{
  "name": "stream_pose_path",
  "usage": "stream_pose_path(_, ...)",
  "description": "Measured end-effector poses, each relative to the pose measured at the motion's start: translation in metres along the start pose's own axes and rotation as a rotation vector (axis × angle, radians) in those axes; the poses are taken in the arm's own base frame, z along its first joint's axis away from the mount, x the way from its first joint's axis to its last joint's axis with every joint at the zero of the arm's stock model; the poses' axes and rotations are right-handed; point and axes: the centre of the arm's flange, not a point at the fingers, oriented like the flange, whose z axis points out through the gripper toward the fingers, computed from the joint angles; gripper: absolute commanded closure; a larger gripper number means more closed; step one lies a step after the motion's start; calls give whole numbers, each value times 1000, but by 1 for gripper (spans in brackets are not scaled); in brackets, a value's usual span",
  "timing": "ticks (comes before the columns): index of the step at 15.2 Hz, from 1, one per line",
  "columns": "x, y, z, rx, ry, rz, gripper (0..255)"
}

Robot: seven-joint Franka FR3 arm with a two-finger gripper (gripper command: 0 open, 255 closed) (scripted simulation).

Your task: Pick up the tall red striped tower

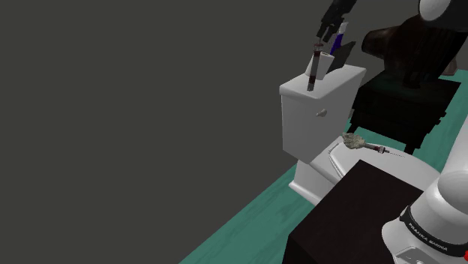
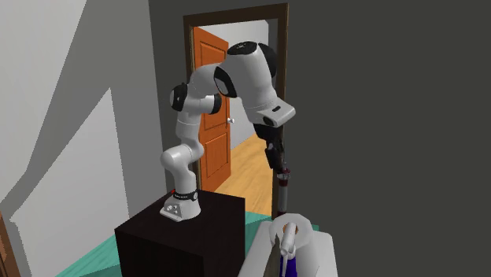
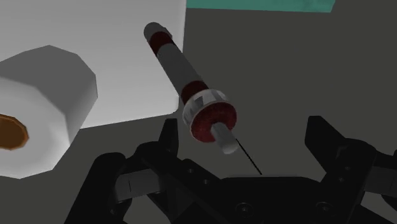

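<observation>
Tower point(image 3: 188, 83): tall grey column with dark red bands and a thin needle tip, standing on the toilet tank lid point(image 1: 335, 78) close to the lid's edge.
End effector point(image 3: 243, 130): right above the tower, fingers spread apart, with the tower's upper end between them and neither finger touching it.
Paper roll point(image 3: 44, 105): white, on the same lid, beside the tower.
Arm: reaches from the dark stand point(image 1: 337, 217) over the toilet.
Floor: teal by the toilet.

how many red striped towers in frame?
1. The red striped tower stands at the edge of the toilet tank lid, beside a white paper roll, between the open end effector fingers, untouched. Others may be hidden.
</observation>
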Motion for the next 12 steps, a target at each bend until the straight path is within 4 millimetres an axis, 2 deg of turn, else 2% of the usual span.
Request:
stream_pose_path(8, -4, 21, 30, 7, 7, -4, 0)
stream_pose_path(9, -5, 21, 32, 7, 7, -5, 255)
stream_pose_path(12, -6, 22, 33, 6, 8, -5, 255)
